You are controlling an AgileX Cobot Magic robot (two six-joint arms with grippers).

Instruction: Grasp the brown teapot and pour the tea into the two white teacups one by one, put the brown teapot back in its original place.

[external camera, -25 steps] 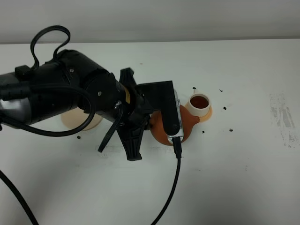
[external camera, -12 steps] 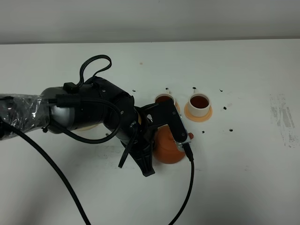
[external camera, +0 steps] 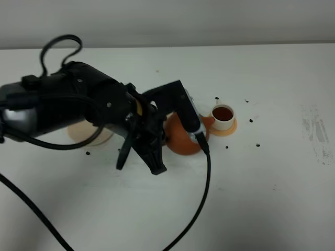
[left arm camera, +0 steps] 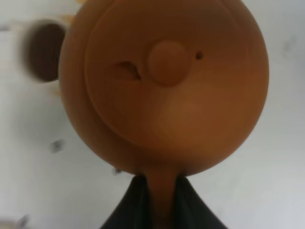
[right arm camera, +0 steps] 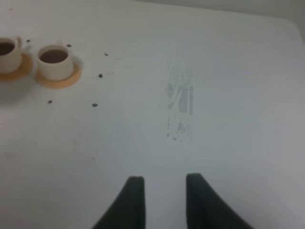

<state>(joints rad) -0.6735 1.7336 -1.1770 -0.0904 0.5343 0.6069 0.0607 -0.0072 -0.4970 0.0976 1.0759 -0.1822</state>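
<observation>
The brown teapot [left arm camera: 164, 86] hung from the left gripper [left arm camera: 161, 195], whose black fingers [left arm camera: 136, 200] were closed tight on the loop handle, a hold that kept the squat body clear of the desk [external camera: 272, 198] and let the wrist tip it. From above the pot [external camera: 180, 137] sat lifted just beside the two white teacups, its spout toward the right-hand cup [external camera: 223, 117], which showed dark tea [external camera: 223, 113] and stood on an orange coaster [external camera: 230, 129]; the other cup was hidden behind the arm there, though the right wrist view showed both cups [right arm camera: 55, 61] holding tea. The pale saucer [external camera: 78, 135] waited left of the pot, partly under the arm, likely its return spot. The right gripper [right arm camera: 162, 200] held nothing, its fingers drawn in, parked well apart over bare desk
</observation>
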